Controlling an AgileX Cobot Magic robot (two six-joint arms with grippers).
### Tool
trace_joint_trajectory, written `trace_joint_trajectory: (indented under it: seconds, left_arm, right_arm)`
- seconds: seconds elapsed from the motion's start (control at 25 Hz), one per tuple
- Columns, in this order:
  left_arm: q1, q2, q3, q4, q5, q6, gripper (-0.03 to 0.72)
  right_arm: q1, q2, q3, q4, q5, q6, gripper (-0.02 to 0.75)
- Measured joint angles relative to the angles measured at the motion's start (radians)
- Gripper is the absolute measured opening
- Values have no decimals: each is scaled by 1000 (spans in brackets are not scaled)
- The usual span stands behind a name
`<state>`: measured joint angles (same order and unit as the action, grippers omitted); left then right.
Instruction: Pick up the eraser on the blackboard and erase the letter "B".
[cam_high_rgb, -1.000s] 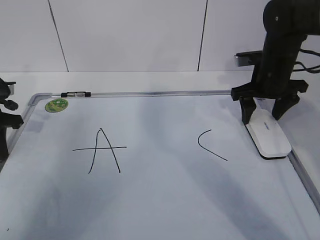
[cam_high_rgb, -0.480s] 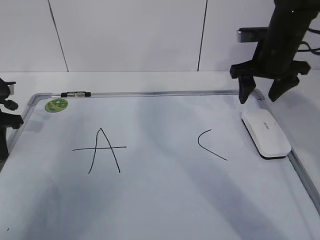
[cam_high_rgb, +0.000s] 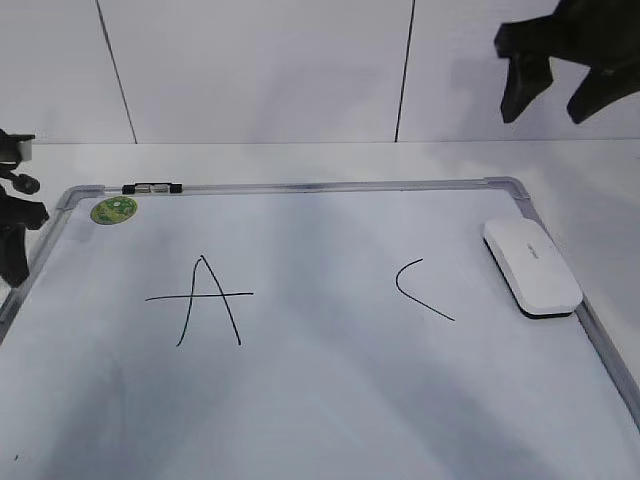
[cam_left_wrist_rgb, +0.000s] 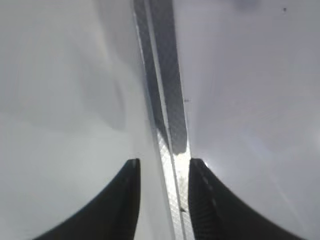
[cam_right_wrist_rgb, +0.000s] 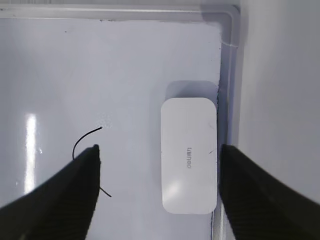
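The white eraser (cam_high_rgb: 532, 266) lies flat on the blackboard (cam_high_rgb: 320, 400) against its right frame; it also shows in the right wrist view (cam_right_wrist_rgb: 189, 154) with grey lettering on top. No letter "B" shows; only a crossed "A" (cam_high_rgb: 205, 300) and a "C" (cam_high_rgb: 420, 290) are drawn, with bare board between them. My right gripper (cam_high_rgb: 546, 112) hangs open and empty, high above the board's back right corner, and the eraser lies far below its jaws (cam_right_wrist_rgb: 158, 150). My left gripper (cam_high_rgb: 15, 235) is open and straddles the board's left frame (cam_left_wrist_rgb: 165, 162).
A round green sticker (cam_high_rgb: 113, 210) and a small black-and-clear marker (cam_high_rgb: 150, 188) sit at the board's back left. The grey frame (cam_high_rgb: 300, 186) runs round the board. A white panelled wall stands behind the table.
My right gripper has risen from around the eraser's far end to well above the board, open. The eraser stayed lying on the board. The left gripper has moved back and up a little and begun to open.
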<state>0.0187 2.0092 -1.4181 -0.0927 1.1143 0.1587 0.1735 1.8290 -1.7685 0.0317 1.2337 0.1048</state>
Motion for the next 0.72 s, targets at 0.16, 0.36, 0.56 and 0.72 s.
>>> trace_joint_trajectory:
  seconds: [0.16,0.36,0.56,0.72]
  left_arm:
    - [0,0,-29,2,40,0,290]
    - [0,0,-35,2,81,-8,295]
    - [0,-41,-36,2,81,-20,292]
    - [0,-128,-36,4,88,-28,282]
  right_arm:
    - [0,-65,0,7,6,-2,589]
    - [0,-148,0,36,9,-2,589]
    - [0,-243,0,38,15,-2,589]
    - [0,-334,41,40,15,-4,588]
